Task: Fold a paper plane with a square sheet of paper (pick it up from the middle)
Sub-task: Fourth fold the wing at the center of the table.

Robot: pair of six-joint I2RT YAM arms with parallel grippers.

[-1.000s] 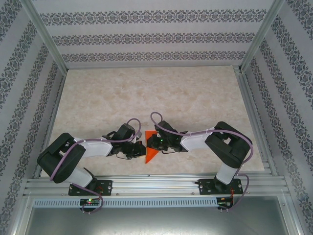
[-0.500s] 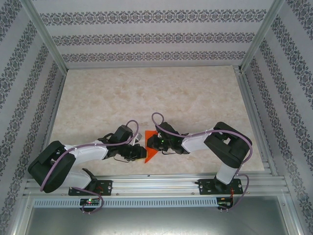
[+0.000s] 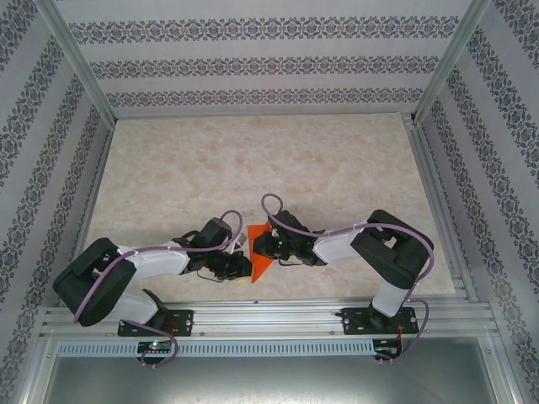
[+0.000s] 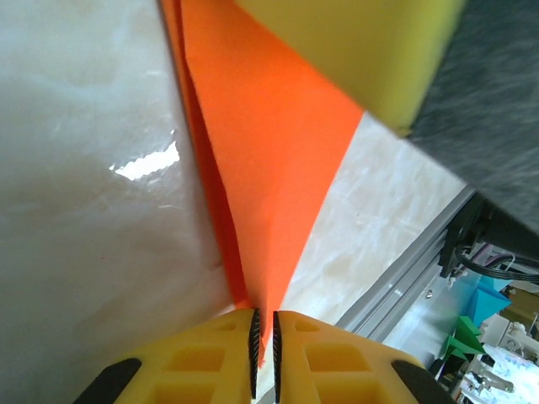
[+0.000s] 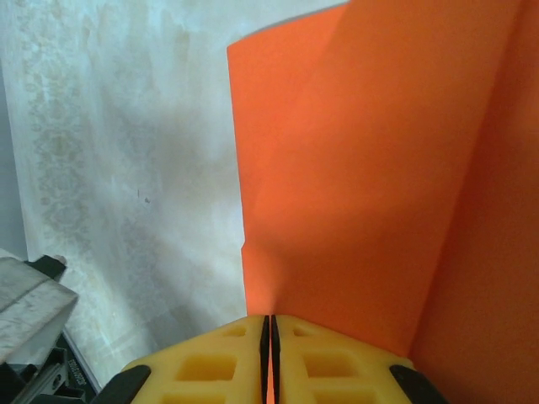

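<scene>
The orange-red sheet of paper (image 3: pixel 260 263) is folded into a narrow pointed shape and held between both grippers near the table's front edge. In the left wrist view its layered point (image 4: pixel 261 185) runs down into my left gripper (image 4: pixel 264 341), which is slightly open around the tip. My left gripper (image 3: pixel 243 268) is at the paper's near left side. My right gripper (image 3: pixel 260 245) is at its far part. In the right wrist view the paper (image 5: pixel 362 168) rises as a broad creased sheet from my right gripper (image 5: pixel 269 341), which is shut on its edge. A right finger (image 4: pixel 362 50) shows above the paper.
The marble-patterned table (image 3: pixel 253 160) stretches away behind the arms. The aluminium rail (image 3: pixel 269 313) at the near edge lies just below the paper, and it appears again as a rail (image 4: pixel 404 278) beside the paper's tip. Patterned walls enclose the table.
The left arm's elbow swung out to the lower left and its gripper shifted a little along the paper toward the near tip. The right arm stayed put, still gripping the paper.
</scene>
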